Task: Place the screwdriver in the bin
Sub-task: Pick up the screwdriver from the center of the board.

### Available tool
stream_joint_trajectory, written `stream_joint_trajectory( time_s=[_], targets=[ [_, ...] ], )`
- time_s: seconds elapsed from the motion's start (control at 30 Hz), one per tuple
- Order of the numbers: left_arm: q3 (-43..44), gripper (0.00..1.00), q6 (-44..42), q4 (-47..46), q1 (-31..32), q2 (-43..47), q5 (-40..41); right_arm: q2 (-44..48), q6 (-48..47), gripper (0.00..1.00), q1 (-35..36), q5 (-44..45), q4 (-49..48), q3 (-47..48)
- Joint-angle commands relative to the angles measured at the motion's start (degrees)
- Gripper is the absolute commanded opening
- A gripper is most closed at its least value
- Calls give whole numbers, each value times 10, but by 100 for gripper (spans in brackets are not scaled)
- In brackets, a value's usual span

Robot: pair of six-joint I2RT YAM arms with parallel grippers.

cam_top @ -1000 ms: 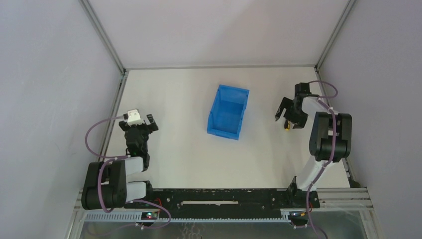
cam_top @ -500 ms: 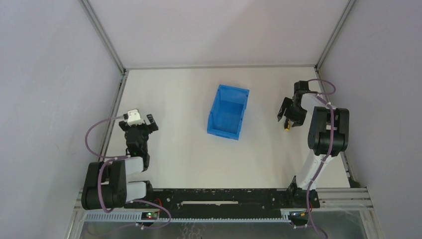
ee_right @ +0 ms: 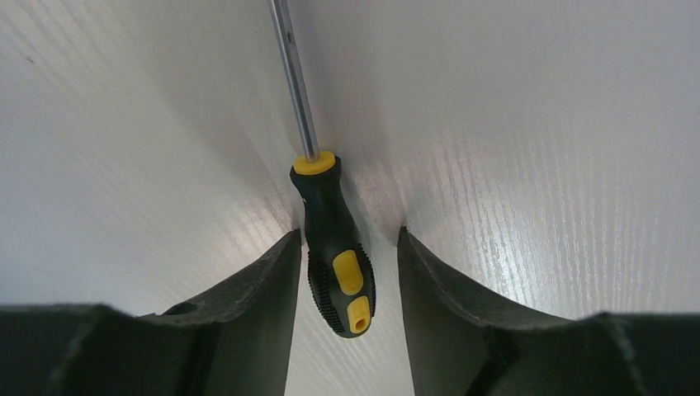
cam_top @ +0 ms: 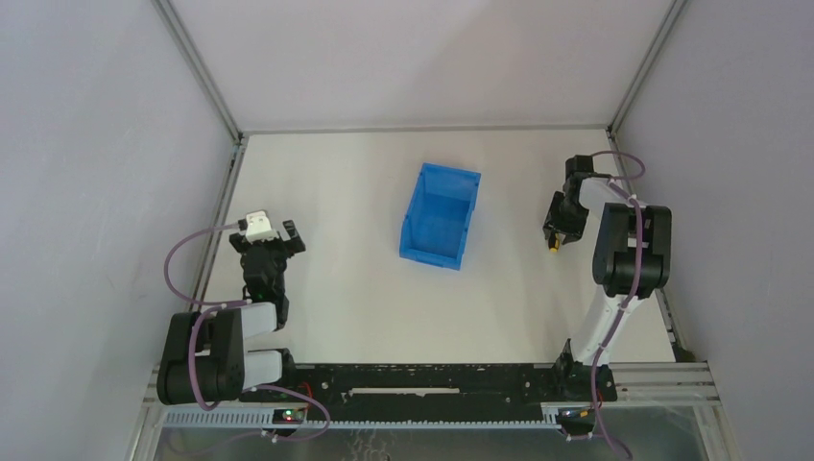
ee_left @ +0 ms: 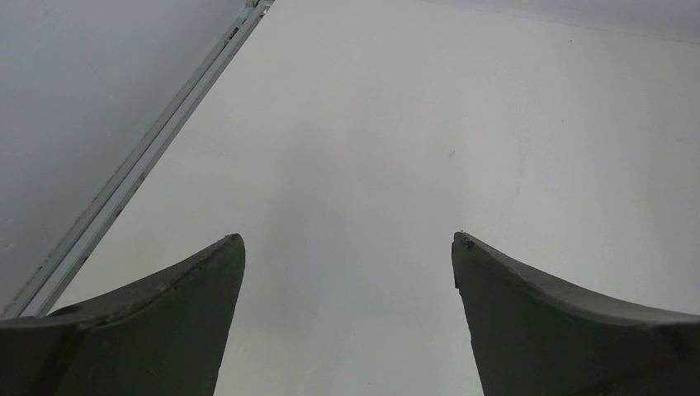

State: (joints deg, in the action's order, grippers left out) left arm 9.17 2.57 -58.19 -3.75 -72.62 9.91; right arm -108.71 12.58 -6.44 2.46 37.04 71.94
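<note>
The screwdriver [ee_right: 334,256], with a black handle, yellow patches and a thin metal shaft, lies flat on the white table at the right [cam_top: 554,247]. My right gripper [ee_right: 349,233] is lowered over it, with one finger on each side of the handle. The left finger is almost at the handle; a narrow gap shows on the right. In the top view my right gripper [cam_top: 557,230] is to the right of the blue bin [cam_top: 429,253], which stands open at mid-table. My left gripper [ee_left: 348,239] is open and empty over bare table at the left [cam_top: 271,240].
Grey walls and metal frame rails [cam_top: 219,206] close in the table on the left, back and right. The right arm's elbow [cam_top: 629,250] stands close to the right wall. A black rail [cam_top: 422,379] runs along the near edge.
My right gripper's jaws have narrowed from wide open to close around the screwdriver handle, and the wrist has dropped lower. The left arm, bin and screwdriver have not moved.
</note>
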Motion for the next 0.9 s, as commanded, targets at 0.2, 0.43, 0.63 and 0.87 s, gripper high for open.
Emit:
stream_joint_trajectory(
  time_s=[0.2, 0.43, 0.63, 0.87],
  targets=[
    [19, 100, -10, -21, 3, 6, 6, -40, -5, 39, 19, 23, 32, 13],
    [18, 100, -10, -21, 3, 5, 6, -43, 2, 3, 20, 26, 37, 18],
    [18, 100, -10, -21, 3, 5, 6, -37, 10, 0, 20, 27, 44, 20],
    [18, 100, -10, -21, 4, 5, 6, 27, 21, 0, 20, 39, 60, 20]
  ],
)
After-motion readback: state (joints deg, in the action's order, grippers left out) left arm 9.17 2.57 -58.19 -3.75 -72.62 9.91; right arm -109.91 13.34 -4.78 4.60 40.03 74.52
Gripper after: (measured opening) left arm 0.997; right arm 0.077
